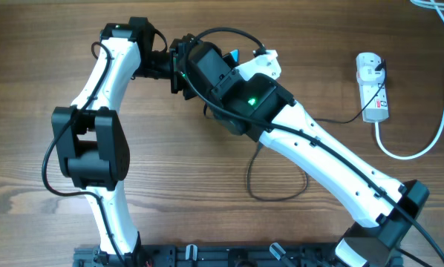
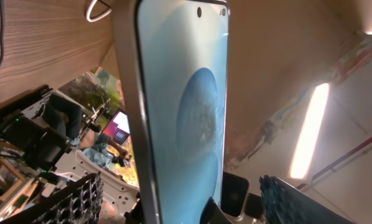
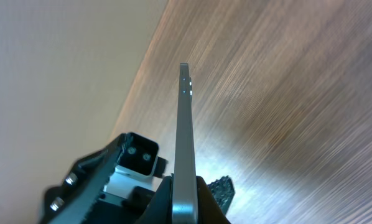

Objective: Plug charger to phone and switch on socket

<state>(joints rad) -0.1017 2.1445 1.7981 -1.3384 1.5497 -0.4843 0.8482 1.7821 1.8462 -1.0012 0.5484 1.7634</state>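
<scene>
Right hand (image 3: 185,190) clamps the phone (image 3: 184,124) edge-on; left hand (image 2: 185,200) gapes around it.

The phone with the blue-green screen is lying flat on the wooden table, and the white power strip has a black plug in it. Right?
No. The phone with the blue-green screen is not lying flat on the wooden table; the right gripper holds it up on edge, as the right wrist view shows. The white power strip does have a black plug in it.
</scene>
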